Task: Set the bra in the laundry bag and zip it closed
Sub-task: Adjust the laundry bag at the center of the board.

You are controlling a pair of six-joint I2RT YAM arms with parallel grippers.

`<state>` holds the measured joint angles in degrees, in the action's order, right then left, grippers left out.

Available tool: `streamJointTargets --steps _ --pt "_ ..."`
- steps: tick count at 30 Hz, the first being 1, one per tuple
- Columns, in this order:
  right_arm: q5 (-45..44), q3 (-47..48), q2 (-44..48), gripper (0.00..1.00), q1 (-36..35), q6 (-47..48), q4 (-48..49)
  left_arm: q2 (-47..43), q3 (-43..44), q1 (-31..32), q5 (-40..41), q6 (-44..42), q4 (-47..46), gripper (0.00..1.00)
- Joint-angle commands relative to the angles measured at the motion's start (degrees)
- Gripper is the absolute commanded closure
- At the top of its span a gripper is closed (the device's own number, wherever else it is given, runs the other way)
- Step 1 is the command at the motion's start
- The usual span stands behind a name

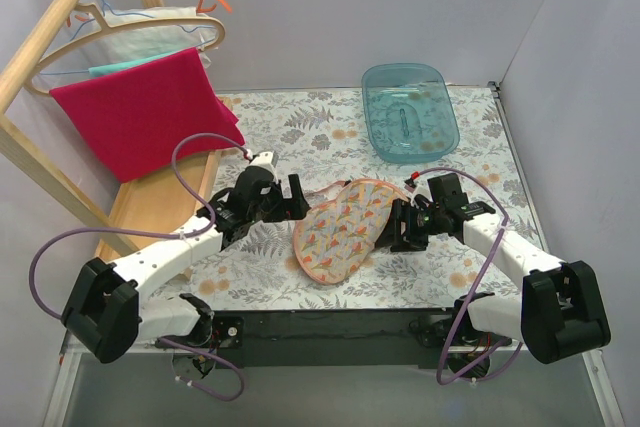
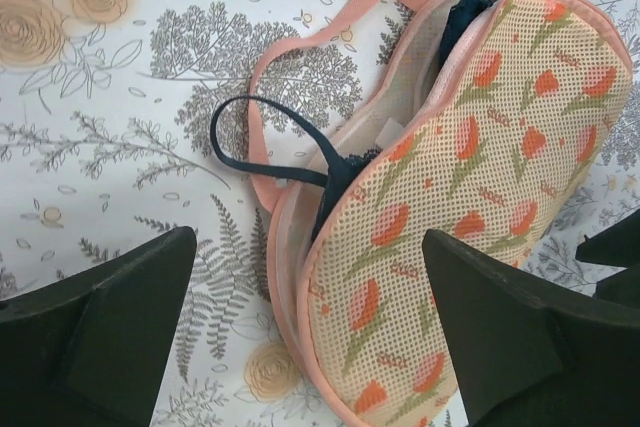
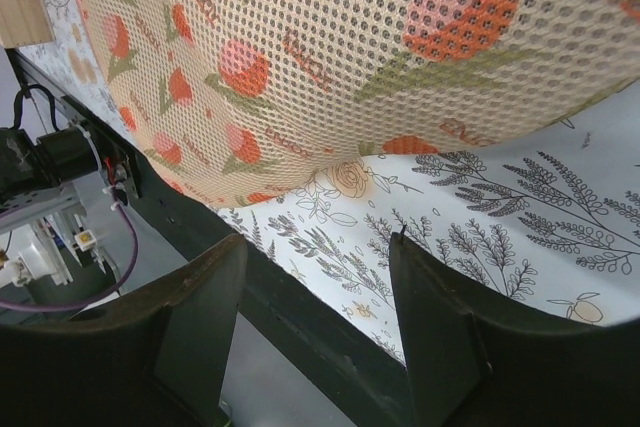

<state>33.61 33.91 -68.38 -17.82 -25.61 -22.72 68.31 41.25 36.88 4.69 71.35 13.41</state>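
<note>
The laundry bag (image 2: 470, 177) fills the room just ahead of the left gripper (image 2: 310, 237), whose jaws stand wide. A strap of the bra (image 2: 462, 15) loops out ahead-left. Further left, the table (image 2: 90, 147) is free. The right gripper (image 3: 318, 247) has the bag close in front.
</note>
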Motion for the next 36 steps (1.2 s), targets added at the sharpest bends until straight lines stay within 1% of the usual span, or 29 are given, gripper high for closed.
streamJointTargets --steps 1,4,8,13,20,24,28,31,32,33,35,36 --pt "-0.21 0.98 -0.79 0.33 -0.37 -0.32 1.27 2.61 0.41 -0.85 -4.58 -7.45 -8.72 0.02" --pt "-0.12 0.81 -0.79 0.33 -0.37 -0.23 1.10 4.81 0.05 -1.02 -10.29 -8.59 -13.13 0.02" --pt "-0.21 0.37 -0.97 0.33 -0.37 0.03 1.19 7.18 0.23 -0.94 -15.39 -9.21 -18.24 0.02" --pt "-0.12 0.28 -1.67 0.33 -0.46 0.12 1.19 10.95 0.23 -1.02 -18.31 -9.65 -21.84 0.02" --pt "-0.21 0.37 -1.84 0.33 -0.37 0.12 1.27 15.35 1.37 -1.02 -20.42 -9.48 -22.55 0.02" --pt "-0.21 0.28 -2.37 0.33 -0.37 0.21 1.27 16.06 1.46 -0.94 -21.82 -9.04 -23.43 0.02" --pt "-0.21 0.28 -2.81 0.33 -0.37 0.38 1.45 16.59 1.72 -0.94 -25.51 -7.64 -23.51 0.02" --pt "-0.03 0.28 -3.43 0.33 -0.46 0.38 1.62 16.94 1.81 -1.02 -28.50 -6.15 -23.78 0.07" --pt "0.06 0.28 -3.43 0.33 -0.46 0.29 1.71 17.11 1.99 -1.02 -30.94 -5.79 -23.87 0.09" --pt "0.06 0.28 -3.78 0.33 -0.54 0.38 1.71 17.29 2.07 -1.02 -32.10 -5.44 -23.87 0.14" --pt "0.14 0.28 -4.22 0.33 -0.81 0.47 1.89 17.99 2.51 -1.02 -35.43 -4.47 -24.13 0.18" --pt "0.23 0.28 -4.91 0.33 -0.98 0.47 1.89 18.17 2.60 -0.94 -36.49 -4.29 -24.31 0.22"
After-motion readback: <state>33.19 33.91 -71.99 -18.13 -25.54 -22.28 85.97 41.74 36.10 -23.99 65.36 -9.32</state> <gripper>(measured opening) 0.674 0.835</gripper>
